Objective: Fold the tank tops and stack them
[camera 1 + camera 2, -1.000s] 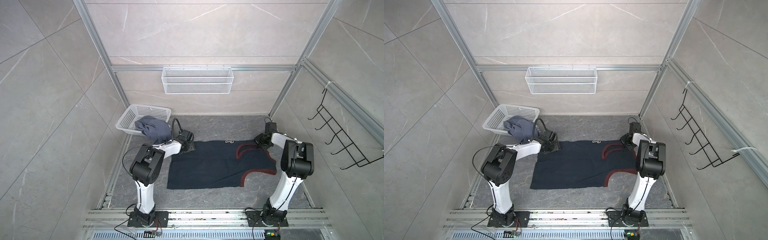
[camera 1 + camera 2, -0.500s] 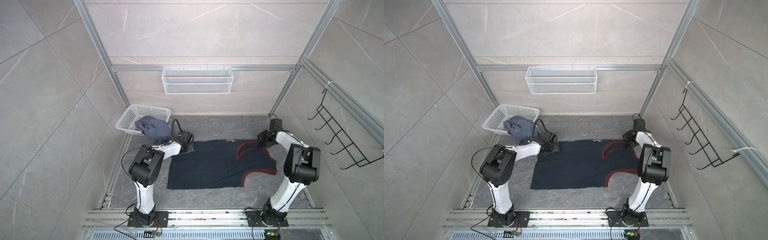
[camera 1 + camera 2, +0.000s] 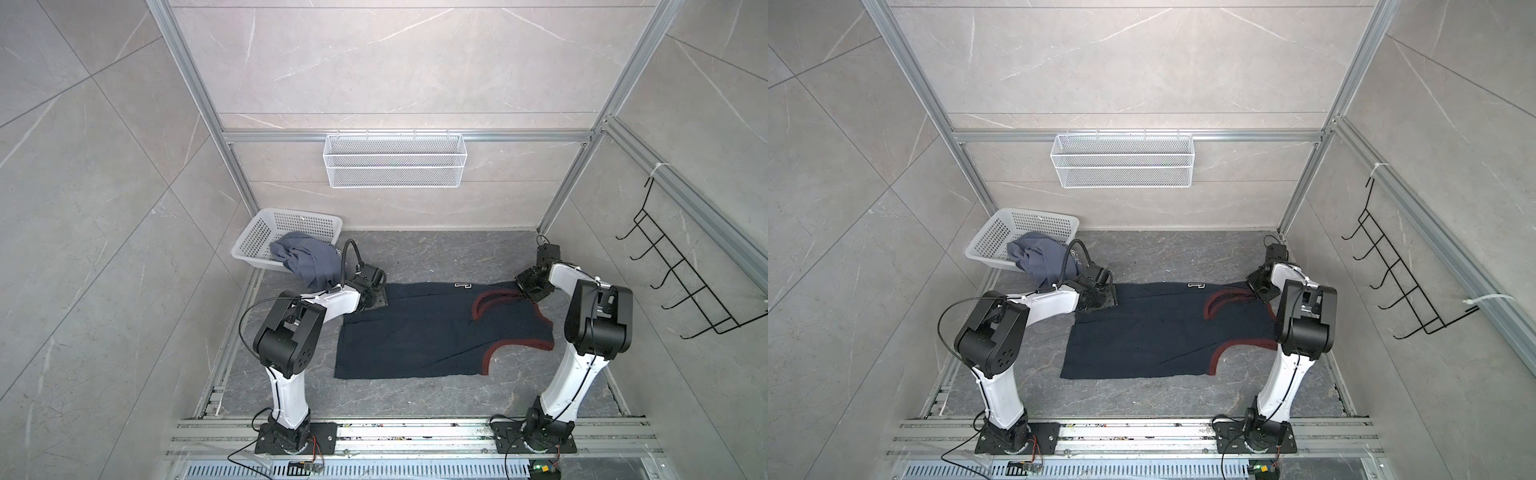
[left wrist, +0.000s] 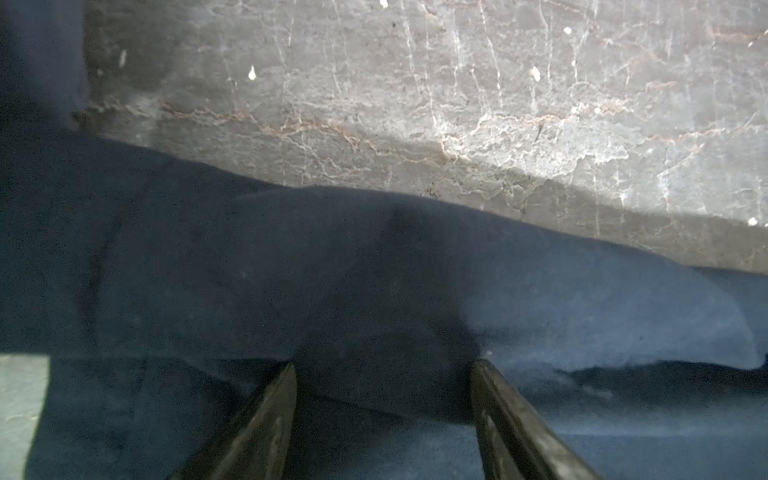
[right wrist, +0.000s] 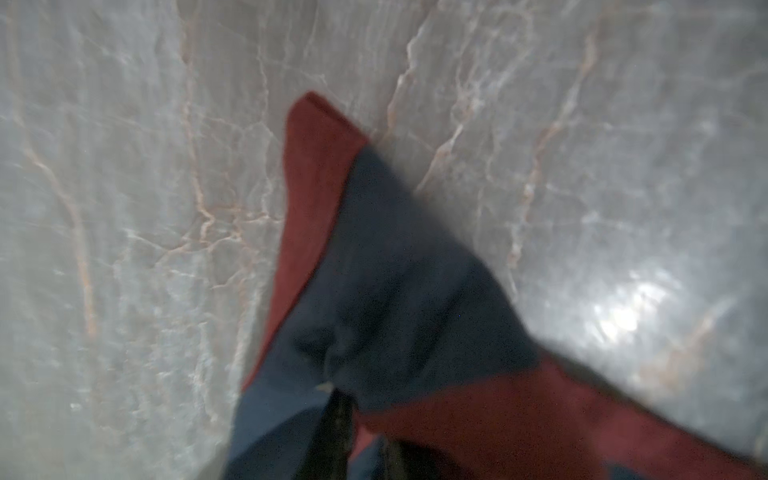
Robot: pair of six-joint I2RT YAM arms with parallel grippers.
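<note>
Two tank tops are to be dealt with, and neither is seen folded small or stacked. The navy tank top (image 3: 436,332) is spread flat across the middle of the surface (image 3: 436,253), its dark-red trim towards the right arm and a scrap of white lettering (image 3: 464,285) showing at its far edge. Whether one lengthwise fold is already in it cannot be told. The blue-grey tank top (image 3: 307,262) is crumpled, spilling over the rim of the white basket (image 3: 291,218) at the far left corner. Most of the work is judged to remain.

The left fingers (image 4: 270,411) are held well apart over the navy top's far left corner, with nothing clamped. The right fingers (image 5: 341,411) are at a shoulder strap, only narrowly parted. Whether cloth is pinched there cannot be told.

Dark grey veined stone forms the surface. It is enclosed by pale tiled walls and an aluminium frame, with a wire shelf basket (image 3: 395,166) on the back wall and a black hook rack (image 3: 685,282) on the right wall.
</note>
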